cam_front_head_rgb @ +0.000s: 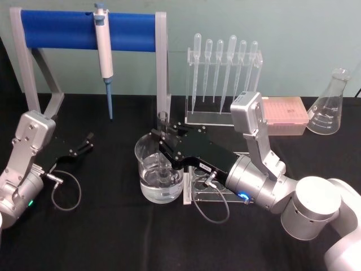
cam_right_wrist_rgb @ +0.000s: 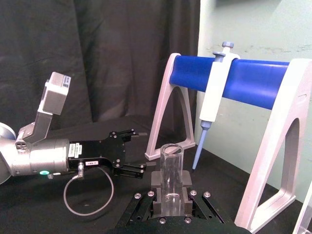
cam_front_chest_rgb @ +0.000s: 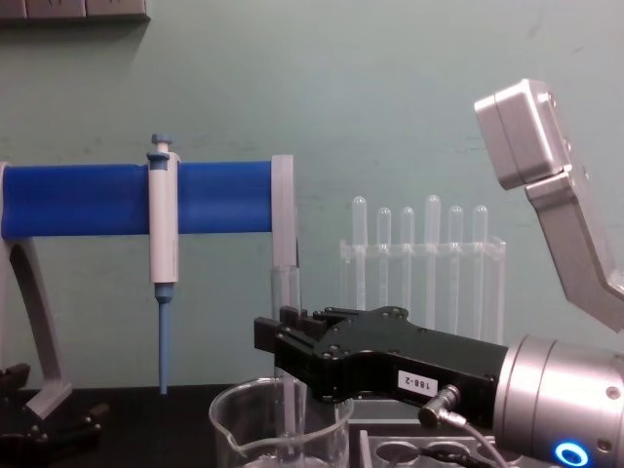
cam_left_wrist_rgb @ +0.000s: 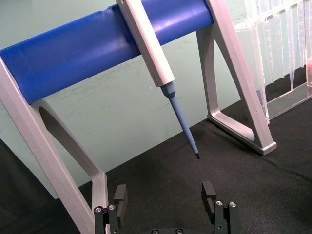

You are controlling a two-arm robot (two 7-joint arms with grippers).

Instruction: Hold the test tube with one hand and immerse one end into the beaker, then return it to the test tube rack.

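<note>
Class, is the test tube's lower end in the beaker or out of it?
In. Held upright by the right hand, the test tube passes below the rim of the beaker; its end shows through the glass wall.

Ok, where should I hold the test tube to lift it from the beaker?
Its upper part, side-on from the robot's right, as the right gripper has it: the test tube stands upright, lower end in the beaker, so only its top is free. The left gripper idles, open.
</note>
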